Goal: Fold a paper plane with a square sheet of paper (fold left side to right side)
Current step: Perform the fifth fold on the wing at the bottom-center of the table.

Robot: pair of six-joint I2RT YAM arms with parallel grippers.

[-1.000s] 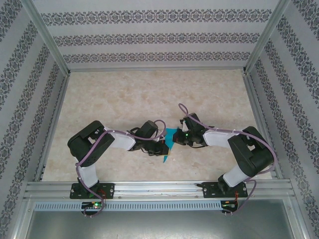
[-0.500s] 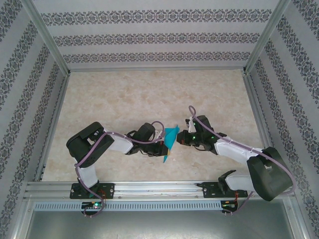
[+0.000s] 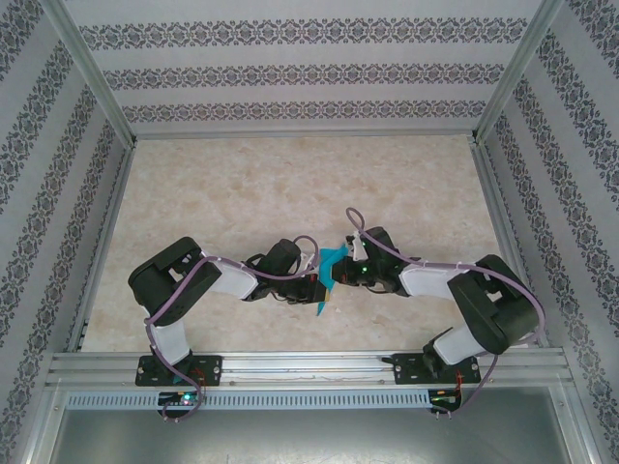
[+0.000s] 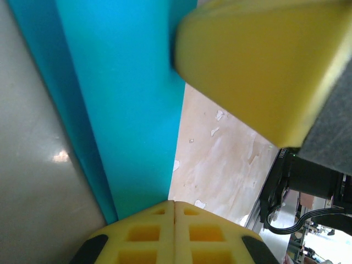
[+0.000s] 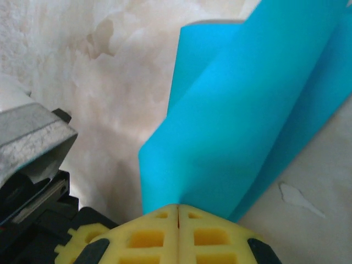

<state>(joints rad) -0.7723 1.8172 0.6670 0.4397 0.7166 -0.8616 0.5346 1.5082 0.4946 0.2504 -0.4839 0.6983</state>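
The square sheet of paper is a narrow, pointed turquoise paper plane (image 3: 330, 268) lying on the table between both grippers, one layer raised. My left gripper (image 3: 316, 288) is shut, with its tips (image 4: 175, 204) at the near end of the paper plane (image 4: 126, 110). My right gripper (image 3: 341, 274) is shut too, and its tips (image 5: 178, 208) touch the foot of the raised blue fold (image 5: 247, 110). The seams of both jaws are closed and no paper shows between them. A yellow finger of the right gripper (image 4: 258, 60) hangs over the paper in the left wrist view.
The marbled tabletop (image 3: 290, 184) stretches away behind the grippers. Patterned walls stand on three sides, and an aluminium rail (image 3: 309, 365) runs along the near edge by the arm bases. Both forearms lie low and almost meet at the middle.
The right arm swung its elbow far out to the right and has come back, its gripper now slightly further left against the paper. The raised flap looks smaller. The left arm has barely moved.
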